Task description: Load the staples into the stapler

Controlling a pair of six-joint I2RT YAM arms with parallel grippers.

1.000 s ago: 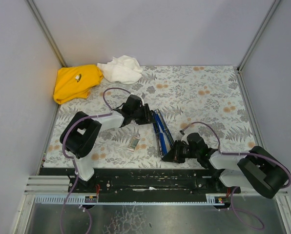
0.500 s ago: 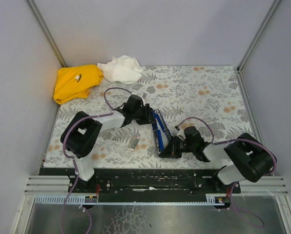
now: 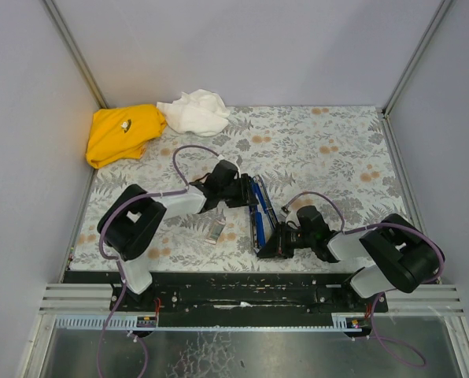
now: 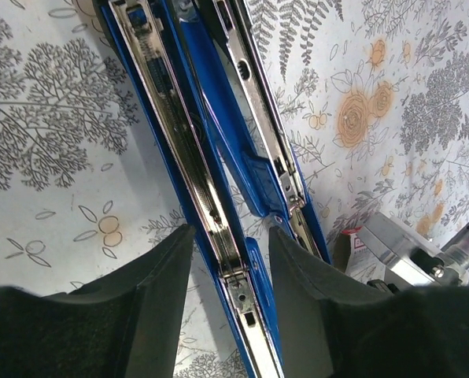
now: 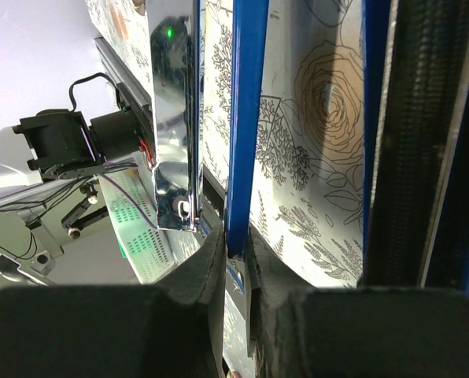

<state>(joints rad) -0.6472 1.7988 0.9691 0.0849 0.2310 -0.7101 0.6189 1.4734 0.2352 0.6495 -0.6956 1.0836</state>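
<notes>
The left tool (image 3: 246, 193) stands partly released at the stapler's (image 3: 256, 209) far end. In the left wrist view its black fingers (image 4: 140, 307) straddle one blue-and-chrome arm of the stapler (image 4: 199, 94) with a sliver of table showing on either side, so it grasps nothing.

The right tool (image 3: 275, 242) is clenched on the stapler at its near end; in the right wrist view the tool (image 5: 236, 252) pinches the thin blue edge of one arm (image 5: 246, 118).

The stapler lies swung open on the flowered table (image 3: 337, 157), its two long arms close together and running from far to near; a chrome channel faces up in the left wrist view, and I cannot tell whether any staples sit in it.

The box of staples (image 3: 215, 230) lies flat on the table just left of the stapler's near half, apart from it and from both tools.

Well beyond the stapler's far end and to its left, a yellow cloth (image 3: 124, 132) and a white cloth (image 3: 193, 112) lie side by side at the table's back edge.
</notes>
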